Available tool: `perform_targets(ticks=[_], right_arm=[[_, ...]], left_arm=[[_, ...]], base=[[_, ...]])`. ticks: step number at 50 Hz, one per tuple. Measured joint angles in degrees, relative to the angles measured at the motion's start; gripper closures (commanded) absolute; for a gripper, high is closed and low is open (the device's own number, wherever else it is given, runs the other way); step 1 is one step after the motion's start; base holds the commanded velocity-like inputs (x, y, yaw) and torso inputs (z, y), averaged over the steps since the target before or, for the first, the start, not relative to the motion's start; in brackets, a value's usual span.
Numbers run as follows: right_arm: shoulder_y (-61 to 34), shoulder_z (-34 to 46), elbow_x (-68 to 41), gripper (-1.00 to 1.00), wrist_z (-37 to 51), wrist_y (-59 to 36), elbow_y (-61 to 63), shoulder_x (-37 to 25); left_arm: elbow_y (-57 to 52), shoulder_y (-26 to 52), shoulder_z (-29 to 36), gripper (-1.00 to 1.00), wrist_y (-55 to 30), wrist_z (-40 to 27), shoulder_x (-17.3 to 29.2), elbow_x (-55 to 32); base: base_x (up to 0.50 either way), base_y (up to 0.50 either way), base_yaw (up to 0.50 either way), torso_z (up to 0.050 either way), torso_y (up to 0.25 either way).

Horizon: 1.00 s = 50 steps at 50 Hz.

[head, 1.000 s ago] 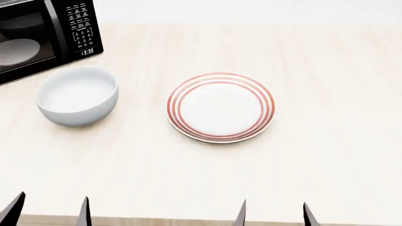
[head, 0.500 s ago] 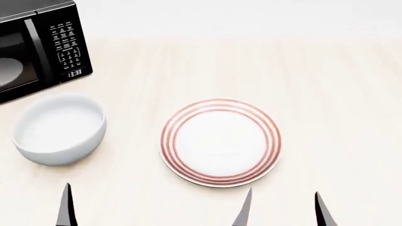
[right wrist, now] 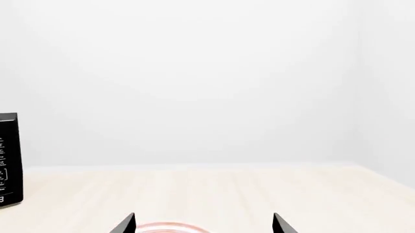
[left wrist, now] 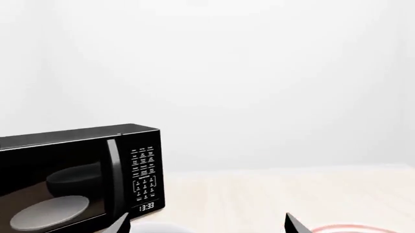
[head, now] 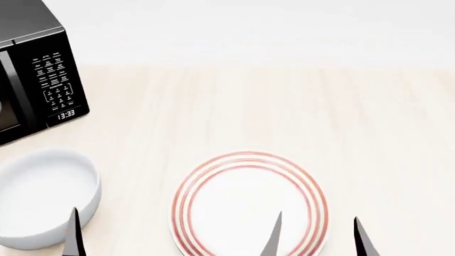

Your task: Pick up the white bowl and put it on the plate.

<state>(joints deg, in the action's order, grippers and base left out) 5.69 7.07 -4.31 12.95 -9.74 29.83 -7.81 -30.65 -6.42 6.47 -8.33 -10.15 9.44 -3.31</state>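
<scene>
The white bowl [head: 44, 196] stands at the table's left, plain and deep; its rim just shows in the left wrist view [left wrist: 155, 228]. The plate [head: 249, 205] with red rings lies to the bowl's right and shows faintly in the right wrist view [right wrist: 165, 226]. My left gripper [left wrist: 207, 225] is open and empty, with one fingertip [head: 73, 234] over the bowl's near right side; its other finger is out of the head view. My right gripper [head: 318, 240] is open and empty at the plate's near right edge, and its tips also show in the right wrist view [right wrist: 203, 225].
A black microwave [head: 32, 80] stands at the back left of the light wooden table [head: 341, 117], behind the bowl, with a turntable plate seen through its door [left wrist: 52, 213]. A white wall runs behind the table.
In the head view the bowl and microwave have slid down and to the left, the plate straight down, and all look larger. The gripper tips now overlap the bowl and the plate's edge.
</scene>
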Motion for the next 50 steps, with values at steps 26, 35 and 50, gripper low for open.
perform_targets(ticks=[26, 35, 50], right_arm=[[0.33, 1.77, -1.27, -1.00, 0.69, 1.27, 0.23, -1.35], [0.46, 2.14, -2.03, -1.00, 0.84, 1.65, -0.16, -1.67], [0.55, 2.70, -3.02, -1.00, 1.35, 1.55, 0.23, -2.20]], left_arm=[[-11.12, 5.68, -5.12, -1.00, -16.24, -3.03, 3.72, -1.63], [-18.95, 13.77, -11.99, -1.00, -34.37, -0.43, 8.56, -6.99], [-13.97, 25.87, -20.29, -1.00, -54.68, 3.90, 15.06, -13.36]], base=[[0.00, 0.00, 0.00, 0.000, 0.000], [0.00, 0.00, 0.00, 0.000, 0.000], [0.00, 0.00, 0.00, 0.000, 0.000]])
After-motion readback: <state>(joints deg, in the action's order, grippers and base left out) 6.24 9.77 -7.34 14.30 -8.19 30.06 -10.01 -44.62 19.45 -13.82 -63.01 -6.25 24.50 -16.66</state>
